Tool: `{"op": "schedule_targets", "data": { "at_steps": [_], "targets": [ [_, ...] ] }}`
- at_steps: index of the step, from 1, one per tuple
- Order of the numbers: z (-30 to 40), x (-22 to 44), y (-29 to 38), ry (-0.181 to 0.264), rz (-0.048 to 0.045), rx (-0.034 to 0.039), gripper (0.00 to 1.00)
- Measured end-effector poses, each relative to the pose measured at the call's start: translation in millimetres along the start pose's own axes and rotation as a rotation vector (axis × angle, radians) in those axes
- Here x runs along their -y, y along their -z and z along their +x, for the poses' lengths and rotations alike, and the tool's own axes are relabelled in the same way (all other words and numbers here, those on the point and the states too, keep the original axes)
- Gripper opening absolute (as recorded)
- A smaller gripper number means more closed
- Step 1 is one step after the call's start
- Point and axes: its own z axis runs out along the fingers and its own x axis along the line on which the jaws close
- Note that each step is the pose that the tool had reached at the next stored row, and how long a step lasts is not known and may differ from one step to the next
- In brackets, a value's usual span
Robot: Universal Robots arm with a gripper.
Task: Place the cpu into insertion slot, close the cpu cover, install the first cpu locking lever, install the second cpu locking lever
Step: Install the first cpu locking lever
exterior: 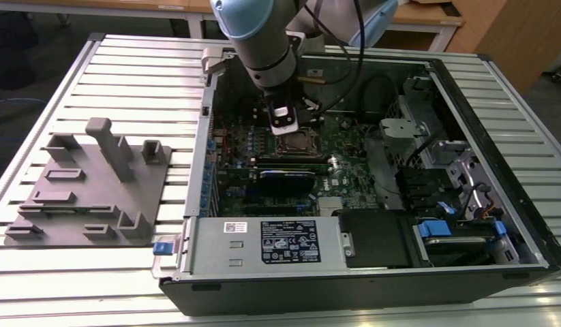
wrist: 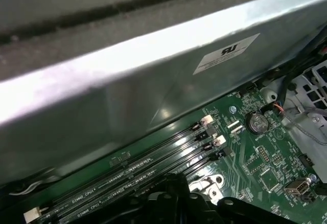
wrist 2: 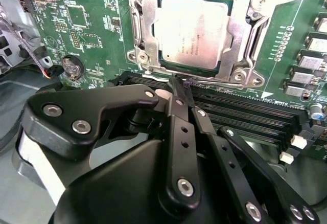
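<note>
In the second wrist view the cpu (wrist 2: 191,27), a silver-grey square chip, lies flat in the insertion slot (wrist 2: 137,40). The cpu cover (wrist 2: 239,32), a silver frame, lies down around it. My gripper (wrist 2: 176,85) is shut, its black fingers pressed together. The tips sit at the socket's edge by the memory slots, at a thin metal lever rod (wrist 2: 219,83); I cannot tell whether they touch it. In the exterior view the gripper (exterior: 282,127) hangs just beyond the socket (exterior: 298,144) inside the open computer case.
Long black memory slots (wrist 2: 240,111) run right beside the fingertips. The case's metal wall (wrist: 127,65) stands close to them. A grey power-supply box (exterior: 262,242) fills the case's front. A grey fixture plate (exterior: 89,191) lies on the exterior view's left. Cables (exterior: 371,88) hang behind the arm.
</note>
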Motion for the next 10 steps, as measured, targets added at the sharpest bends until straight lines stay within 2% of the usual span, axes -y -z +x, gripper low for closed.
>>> {"op": "schedule_targets", "data": {
  "at_steps": [6, 10],
  "targets": [
    [-1.6, -0.9, -0.7, 0.0, 0.0008, 0.0003, 0.11],
    [-4.7, -3.0, -2.2, 0.002, 0.0056, 0.0026, 0.11]
  ]
}}
